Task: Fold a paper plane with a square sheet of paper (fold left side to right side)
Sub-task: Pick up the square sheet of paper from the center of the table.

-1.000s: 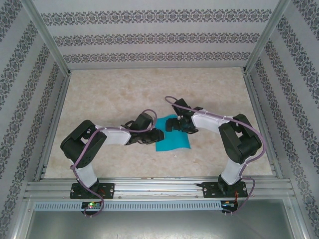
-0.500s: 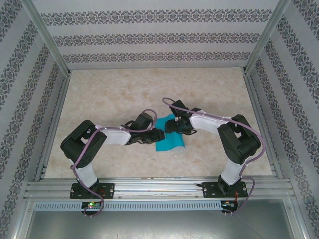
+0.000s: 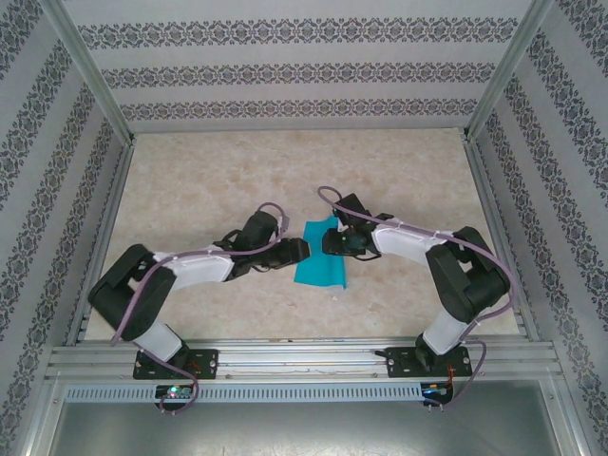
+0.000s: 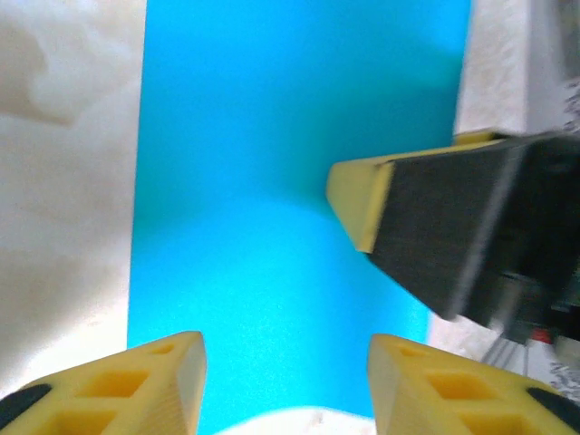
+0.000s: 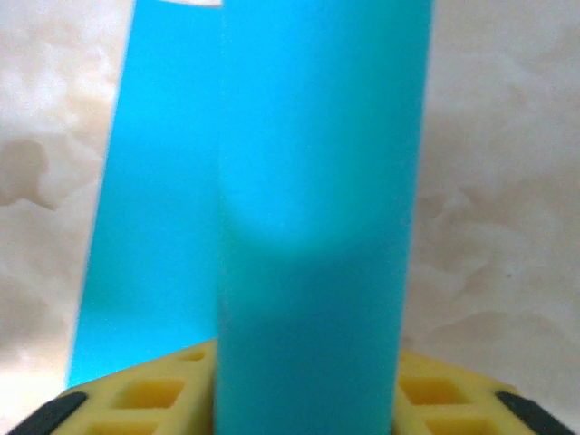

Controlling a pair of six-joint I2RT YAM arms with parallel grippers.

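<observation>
Top external: found left end effector [image 3: 304, 250] released at square sheet of paper [image 3: 318, 272] — cannot tell whether right end effector [image 3: 328, 243] grasps it.

Bright, even light; soft shadows beside the square sheet of paper [image 3: 320, 263], which blurs in both wrist views.
</observation>
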